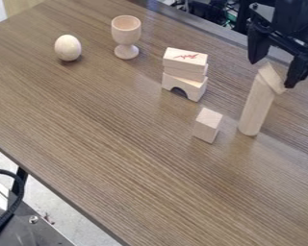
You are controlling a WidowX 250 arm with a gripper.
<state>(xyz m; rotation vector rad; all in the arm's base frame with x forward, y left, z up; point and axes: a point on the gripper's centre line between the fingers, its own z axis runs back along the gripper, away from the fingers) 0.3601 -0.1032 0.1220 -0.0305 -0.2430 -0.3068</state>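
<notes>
At the upper right, the black gripper [275, 72] hangs with its two fingers spread wide apart. Between and just below its fingertips is a light wooden wedge-shaped block [271, 78], resting tilted on top of an upright wooden cylinder [255, 108]. I cannot tell whether the fingers touch the wedge. Left of the cylinder stands a small wooden block [208, 125]. Farther left and back is a stack of wooden blocks [186, 60], its top one bearing a red mark and its lowest one an arch [184, 87].
A wooden egg cup [126, 36] stands at the back, left of the stack, and a wooden ball [68, 48] is farther left. They are on a brown wood-grain table [137, 168]. Beyond its front left edge are a dark cable and metal equipment.
</notes>
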